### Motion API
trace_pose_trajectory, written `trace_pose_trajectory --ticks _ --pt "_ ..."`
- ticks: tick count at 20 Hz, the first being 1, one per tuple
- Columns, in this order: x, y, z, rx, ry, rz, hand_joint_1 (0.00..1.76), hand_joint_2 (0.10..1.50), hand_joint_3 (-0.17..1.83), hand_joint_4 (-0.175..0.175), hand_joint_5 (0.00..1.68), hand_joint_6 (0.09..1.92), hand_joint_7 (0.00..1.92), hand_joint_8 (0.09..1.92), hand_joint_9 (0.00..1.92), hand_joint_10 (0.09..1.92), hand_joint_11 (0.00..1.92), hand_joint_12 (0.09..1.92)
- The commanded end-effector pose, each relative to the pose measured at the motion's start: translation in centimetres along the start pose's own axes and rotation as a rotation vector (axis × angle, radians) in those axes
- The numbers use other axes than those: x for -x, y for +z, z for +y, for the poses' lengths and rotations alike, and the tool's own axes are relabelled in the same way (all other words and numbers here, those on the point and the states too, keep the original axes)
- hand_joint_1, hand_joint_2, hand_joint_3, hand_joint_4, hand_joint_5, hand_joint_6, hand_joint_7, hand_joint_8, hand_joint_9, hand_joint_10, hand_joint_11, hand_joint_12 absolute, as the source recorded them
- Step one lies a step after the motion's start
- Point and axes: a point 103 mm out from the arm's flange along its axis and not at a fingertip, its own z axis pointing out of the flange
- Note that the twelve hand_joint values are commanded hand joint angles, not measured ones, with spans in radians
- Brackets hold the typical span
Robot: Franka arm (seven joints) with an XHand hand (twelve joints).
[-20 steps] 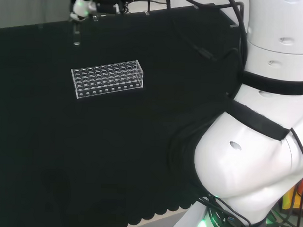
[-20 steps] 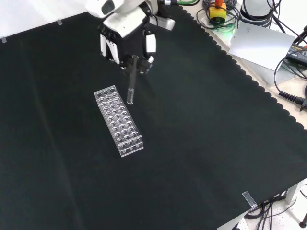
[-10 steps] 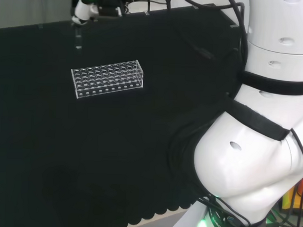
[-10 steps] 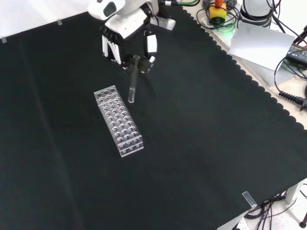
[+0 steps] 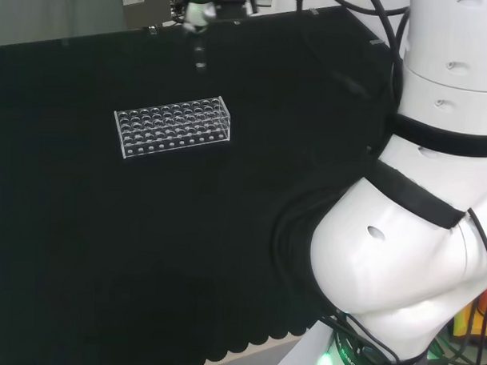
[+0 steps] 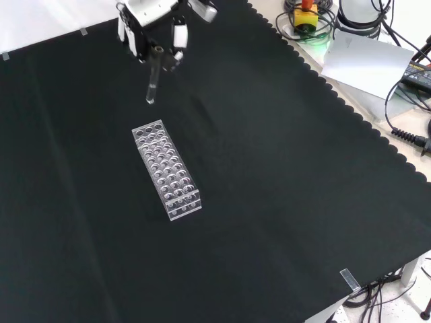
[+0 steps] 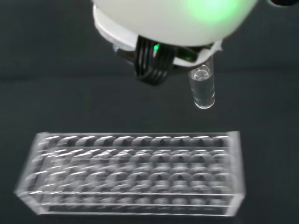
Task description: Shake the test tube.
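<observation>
In the front view the hand hangs at the top, its fingers curled round a clear test tube that points down, upright, above the cloth beyond the far end of the rack. The clear plastic tube rack lies on the black cloth with many round wells. In the head view the hand is at the top edge with the test tube below it, behind the rack's right half. The wrist view has the tube's rounded end hanging above the rack.
The arm's white links stand large at the head view's right. Cables, a grey pad and a yellow-and-red button box lie past the cloth's scalloped edge at the front view's top right.
The hand has swung with the test tube: to the right in the head view, and up and to the left in the front view. The rack has stayed put.
</observation>
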Motion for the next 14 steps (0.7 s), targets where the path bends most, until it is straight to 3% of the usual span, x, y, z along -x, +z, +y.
trace_pose_trajectory --ticks 1,9,12,14 --pt "2.0 -0.2 -0.2 -0.001 0.042 -0.015 1.33 0.54 0.82 -0.175 1.33 0.59 1.39 0.6 1.58 0.49 1.01 1.09" --pt "-5.0 1.2 -0.7 -0.026 -0.095 0.064 1.33 0.54 0.82 -0.175 1.33 0.59 1.39 0.61 1.58 0.49 1.01 1.09" --pt "-7.7 1.7 -0.8 -0.041 -0.142 0.089 1.24 0.62 0.68 -0.175 1.35 0.53 1.6 0.61 1.59 0.49 1.01 1.11" --pt "-9.2 2.1 -0.9 -0.052 -0.178 0.103 1.23 0.64 0.64 -0.175 1.36 0.5 1.65 0.59 1.59 0.49 1.02 1.11"
